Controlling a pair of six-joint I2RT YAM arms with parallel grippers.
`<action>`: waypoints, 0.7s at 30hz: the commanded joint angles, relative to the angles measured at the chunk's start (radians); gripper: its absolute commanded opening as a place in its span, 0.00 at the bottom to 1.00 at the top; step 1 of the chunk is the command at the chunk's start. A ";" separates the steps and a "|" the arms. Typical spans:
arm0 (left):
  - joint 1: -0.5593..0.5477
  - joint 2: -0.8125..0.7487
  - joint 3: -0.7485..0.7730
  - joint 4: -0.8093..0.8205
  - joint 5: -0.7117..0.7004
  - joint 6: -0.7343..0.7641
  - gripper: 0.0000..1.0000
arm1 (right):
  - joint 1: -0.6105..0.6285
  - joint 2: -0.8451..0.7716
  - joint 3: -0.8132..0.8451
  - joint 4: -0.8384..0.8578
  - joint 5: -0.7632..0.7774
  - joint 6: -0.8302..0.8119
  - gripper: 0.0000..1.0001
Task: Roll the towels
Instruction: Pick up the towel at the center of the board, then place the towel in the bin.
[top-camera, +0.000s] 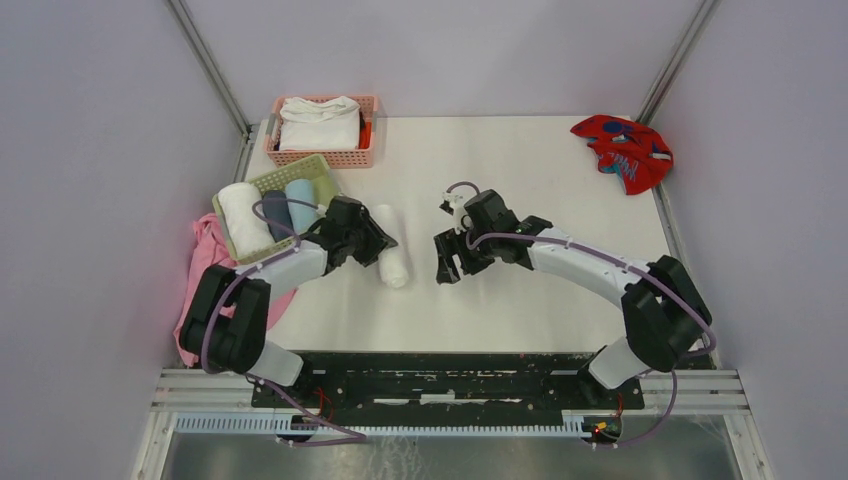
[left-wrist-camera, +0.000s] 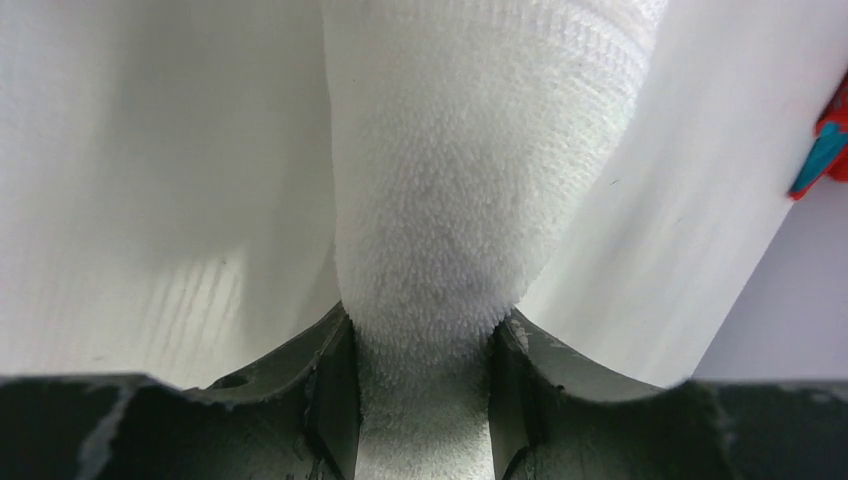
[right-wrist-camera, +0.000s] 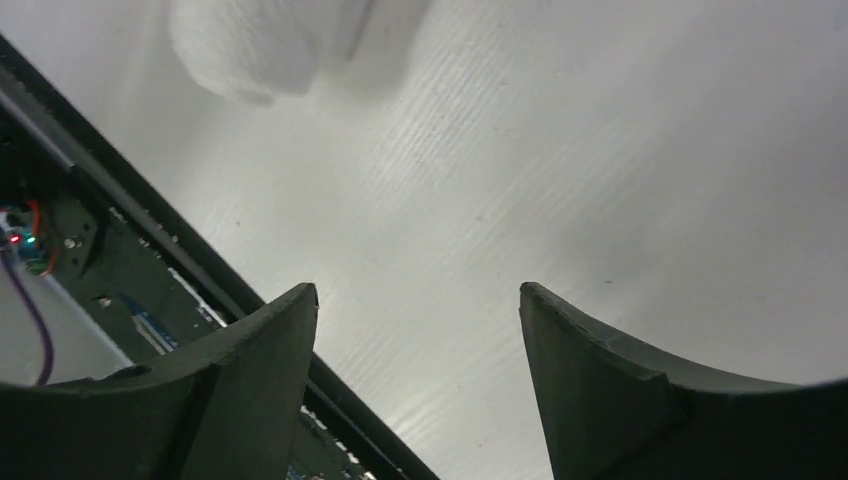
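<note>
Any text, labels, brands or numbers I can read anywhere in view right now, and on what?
None can be read.
The red towel carries teal-blue marks: too small and blurred to tell whether they are letters.
The white towel shows no label.

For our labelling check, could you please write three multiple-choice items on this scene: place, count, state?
1. The red towel lies: A. far right corner of table B. under left arm C. in a basket
2. Number of rolls in the green basket: A. one B. three C. five
3. The right gripper is: A. open, empty B. shut on red towel C. shut on a basket
1A, crumpled at that corner; 2B, white, dark, light blue side by side; 3A, bare table between its fingers.
</note>
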 joint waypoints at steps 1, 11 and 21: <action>0.085 -0.087 0.104 -0.039 0.056 0.101 0.37 | -0.012 -0.057 -0.045 -0.048 0.222 -0.090 0.83; 0.350 -0.094 0.296 -0.082 0.235 0.171 0.37 | -0.042 -0.051 -0.106 -0.002 0.270 -0.065 1.00; 0.534 0.105 0.431 0.082 0.474 0.114 0.37 | -0.048 -0.057 -0.115 -0.002 0.299 -0.088 0.99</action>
